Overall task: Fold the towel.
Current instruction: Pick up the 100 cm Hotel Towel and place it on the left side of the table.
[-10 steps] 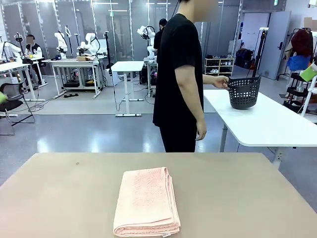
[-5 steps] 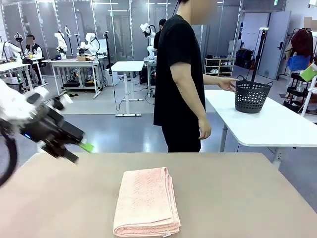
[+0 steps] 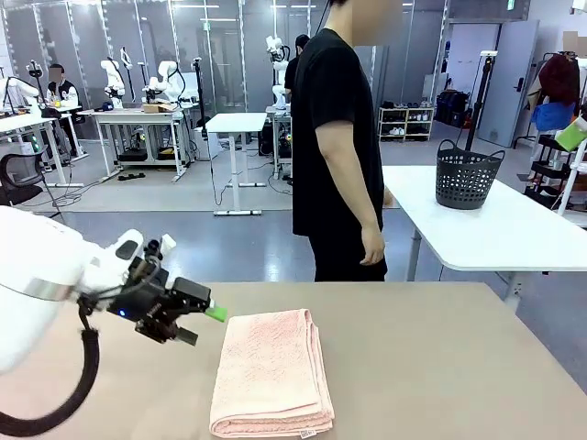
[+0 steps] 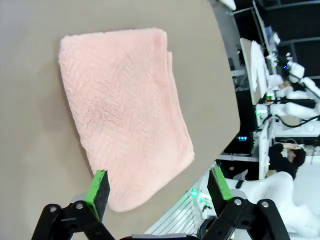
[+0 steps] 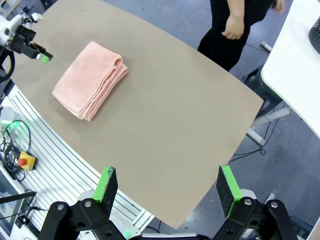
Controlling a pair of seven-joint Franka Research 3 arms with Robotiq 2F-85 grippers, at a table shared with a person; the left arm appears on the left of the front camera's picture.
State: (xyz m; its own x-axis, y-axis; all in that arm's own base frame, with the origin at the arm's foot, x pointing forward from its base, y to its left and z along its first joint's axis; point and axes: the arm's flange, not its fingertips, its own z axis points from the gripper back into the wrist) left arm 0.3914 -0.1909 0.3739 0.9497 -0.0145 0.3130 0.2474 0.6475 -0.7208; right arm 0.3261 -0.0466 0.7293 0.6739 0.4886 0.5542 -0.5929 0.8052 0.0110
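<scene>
- You have the towel (image 3: 271, 371) lying folded in a neat stack on the tan table (image 3: 440, 367), near the robot's edge, about mid-width
- Your left gripper (image 3: 200, 324) hovers above the table just left of the towel, fingers spread wide with nothing between them; in its wrist view the towel (image 4: 122, 112) lies ahead of the pads
- Your right gripper (image 5: 167, 187) hangs high over the table's edge, fingers spread, empty, well apart from the towel (image 5: 90, 80)
- A person (image 3: 339, 147) stands at the far side, beside a white table with a dark basket (image 3: 468, 174)
</scene>
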